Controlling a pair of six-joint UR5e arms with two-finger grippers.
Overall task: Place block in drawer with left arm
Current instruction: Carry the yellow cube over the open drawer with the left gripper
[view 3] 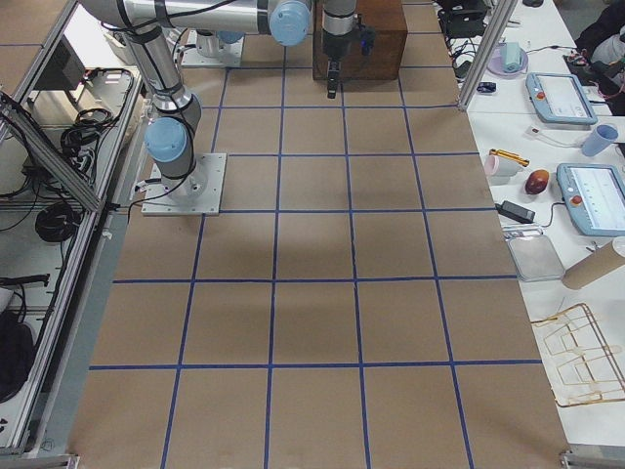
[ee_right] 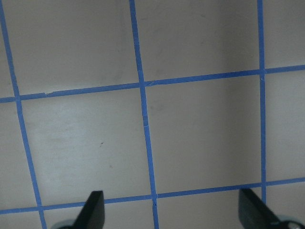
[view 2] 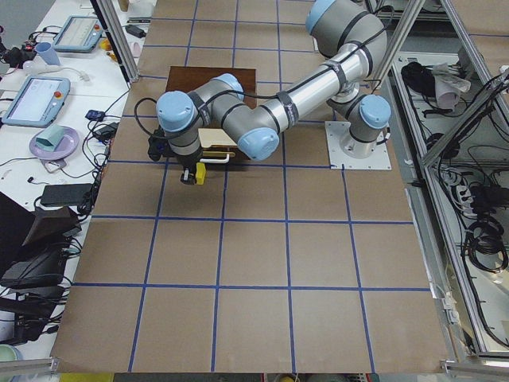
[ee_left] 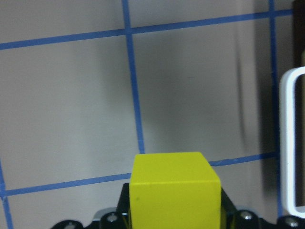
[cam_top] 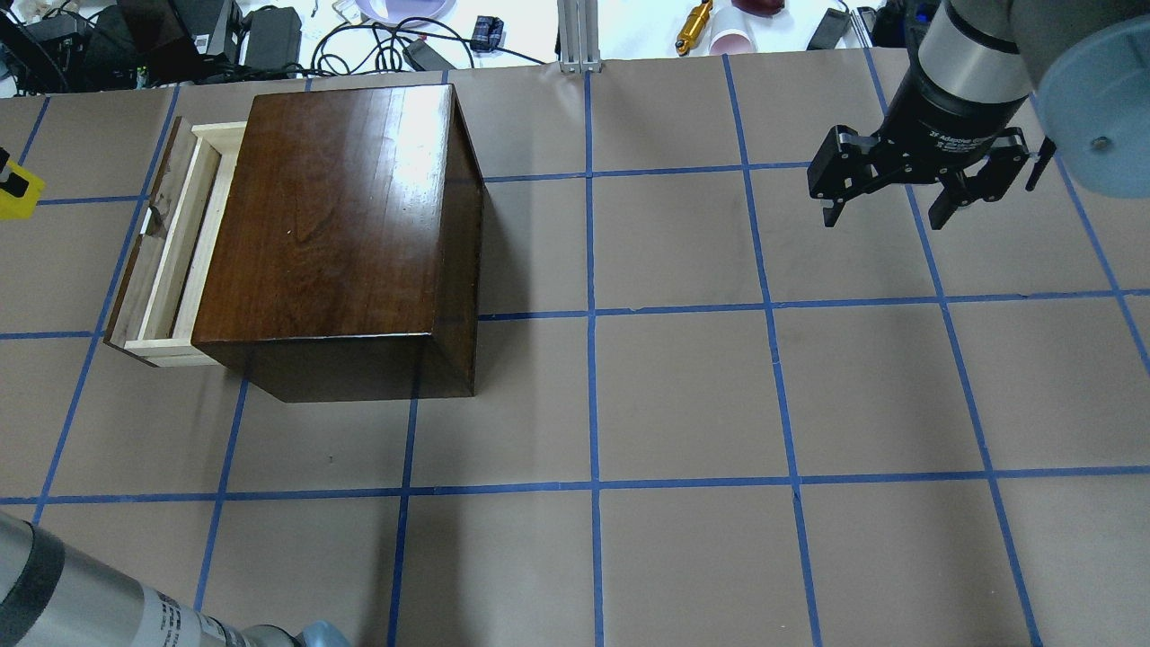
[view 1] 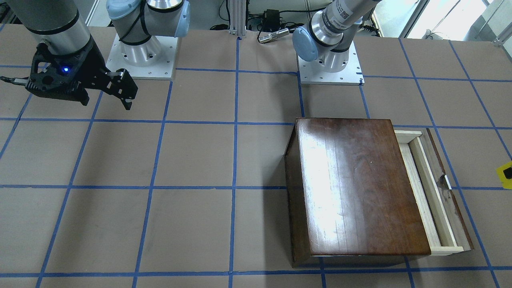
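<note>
Above taped table (cam_top: 683,395), left gripper (view 2: 191,173) (narrowed) pinches block (ee_left: 175,191).

A: Where is the block (ee_left: 175,191) found?
B: The small bright yellow cube is clamped in the left gripper (view 2: 191,175), just outside the front of the drawer (cam_top: 180,256) and apart from it.
A: And how is the drawer set?
B: It is drawn partly out of the glossy dark-brown cabinet (cam_top: 332,216). A shallow pale-wood tray is exposed, with a dark front and a small white handle (cam_top: 146,220). The left arm (view 2: 318,76) is extended to that side of the cabinet.
</note>
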